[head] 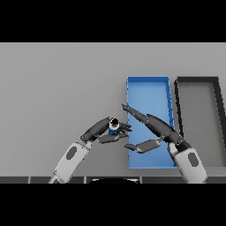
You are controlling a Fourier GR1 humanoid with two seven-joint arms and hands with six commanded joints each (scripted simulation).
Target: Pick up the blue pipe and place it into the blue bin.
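Note:
A short blue pipe [113, 128] with a dark open top stands upright just left of the blue bin [148, 86]. My left hand [100, 129] reaches in from the lower left with its fingers and thumb curled round the pipe. My right hand [154, 128] hovers over the blue bin with straight fingers pointing up and left and the thumb spread below; it is open and holds nothing. The pipe's lower part is hidden by the left hand's fingers.
A dark grey bin [218, 114] sits to the right of the blue bin, almost touching it. Grey table surface [57, 84] stretches to the left and behind.

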